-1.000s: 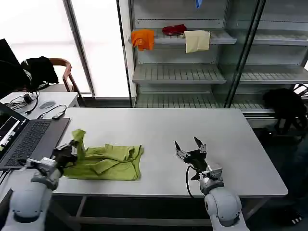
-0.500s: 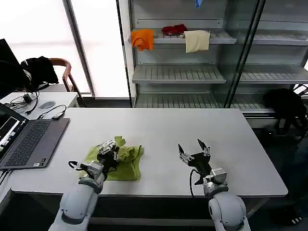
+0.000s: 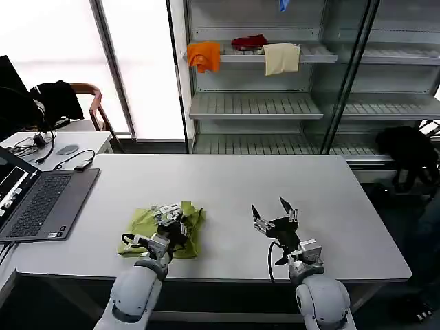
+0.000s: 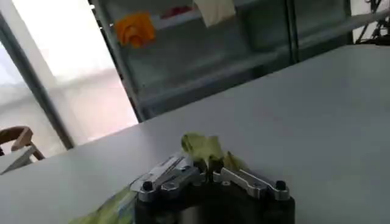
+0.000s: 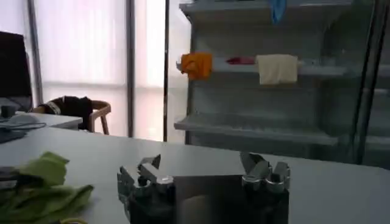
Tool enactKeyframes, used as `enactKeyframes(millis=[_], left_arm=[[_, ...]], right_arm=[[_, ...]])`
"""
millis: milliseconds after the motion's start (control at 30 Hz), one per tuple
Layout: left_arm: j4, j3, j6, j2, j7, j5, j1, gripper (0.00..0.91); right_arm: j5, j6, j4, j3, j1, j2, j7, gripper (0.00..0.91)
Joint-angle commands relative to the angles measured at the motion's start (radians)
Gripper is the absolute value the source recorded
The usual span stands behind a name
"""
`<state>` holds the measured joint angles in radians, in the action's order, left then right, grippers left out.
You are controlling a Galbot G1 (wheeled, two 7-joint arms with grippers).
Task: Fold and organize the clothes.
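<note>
left claw [image 3: 167, 214]: clamped on T-shirt [image 3: 146, 227] edge, carried rightward since a second ago
fold: sleeve side now doubled over
right claw [image 3: 275, 218]: spread wide, empty, above table [image 3: 227, 185]

The head view looks forward and down from above the bench [image 3: 227, 182], taking in both arms near its front edge and the shelves [image 3: 256, 103] behind. The left wrist view sits low and close behind the left gripper [image 4: 210, 176], facing across the bench [image 4: 292, 115] toward the shelves [image 4: 201, 67]. The right wrist view sits as low behind the right gripper [image 5: 204, 176], facing the same shelves [image 5: 256, 125]. All three share the orange cloth [image 3: 203, 56] [image 4: 135, 28] [image 5: 196, 64] on the upper shelf and the shirt [image 3: 165, 230] [image 4: 207, 149] [image 5: 36, 182].
</note>
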<state>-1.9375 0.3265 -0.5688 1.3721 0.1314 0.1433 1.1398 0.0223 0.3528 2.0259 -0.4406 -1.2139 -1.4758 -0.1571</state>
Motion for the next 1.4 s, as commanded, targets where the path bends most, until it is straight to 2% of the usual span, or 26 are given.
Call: enactKeyframes(millis=[33,633,800,900,1000,1233,1300,1400], left_arm=[[0.019,-0.051,-0.008,0.045,-0.022,0.021,0.007,0.907],[0.049,-0.084,0.016,0.143,-0.034,0.048,0.028,0.907],[-0.016,-0.058,0.018,0.128,-0.019,-0.097,0.027,0.907],[-0.108,0.002,0.013,0.088,0.003,-0.231,0.031,0.907],[-0.150,0.143,0.016,0.014,0.030,-0.326,0.029,0.907],[-0.051,0.467,0.022,-0.181,0.086,-0.536,0.058,0.907],[-0.012,0.492,0.010,-0.229,0.090,-0.553,0.070,0.907],[0.020,0.497,-0.007,-0.262,0.085,-0.559,0.080,0.907]], right_arm=[[-0.002,0.000,0.002,-0.001,-0.003,0.001,0.001,0.907],[-0.005,-0.003,0.011,0.005,-0.013,-0.005,0.001,0.907],[-0.006,-0.003,0.012,0.005,-0.012,-0.005,0.001,0.907],[-0.005,-0.002,0.014,0.004,-0.011,-0.006,0.001,0.907],[-0.004,-0.001,0.016,0.003,-0.009,-0.005,0.002,0.907],[-0.005,0.001,0.010,0.011,-0.001,-0.004,0.002,0.907],[-0.010,0.002,0.005,0.018,0.004,-0.007,0.004,0.907],[-0.018,0.004,-0.003,0.033,0.012,-0.016,0.006,0.907]])
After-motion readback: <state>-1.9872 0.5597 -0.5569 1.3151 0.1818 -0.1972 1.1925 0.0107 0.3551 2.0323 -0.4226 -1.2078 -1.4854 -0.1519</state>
